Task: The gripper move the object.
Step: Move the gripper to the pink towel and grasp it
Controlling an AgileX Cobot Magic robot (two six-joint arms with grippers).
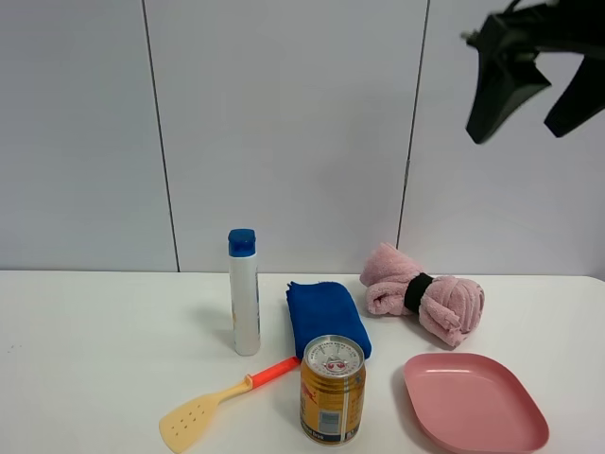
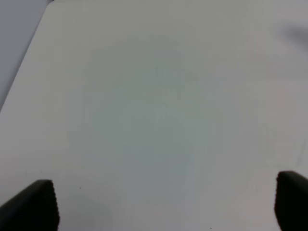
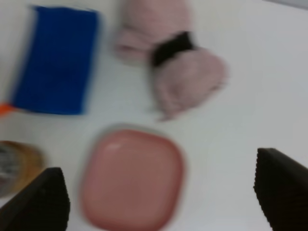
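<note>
My right gripper (image 1: 527, 109) hangs high at the upper right of the exterior view, open and empty, well above the table. In its wrist view (image 3: 161, 197) the wide-apart fingers frame a pink plate (image 3: 132, 177), a pink rolled towel with a black band (image 3: 175, 72) and a folded blue cloth (image 3: 55, 60). In the exterior view the plate (image 1: 473, 402), the towel (image 1: 425, 295), the blue cloth (image 1: 326, 317), a gold can (image 1: 332, 390), a white bottle with a blue cap (image 1: 244, 293) and a yellow spatula with an orange handle (image 1: 222, 395) lie on the white table (image 1: 85, 350). My left gripper (image 2: 166, 202) is open over bare table, outside the exterior view.
A grey panelled wall (image 1: 284, 132) stands behind the table. The left part of the table shows bare white surface. The can (image 3: 14, 163) shows at the edge of the right wrist view.
</note>
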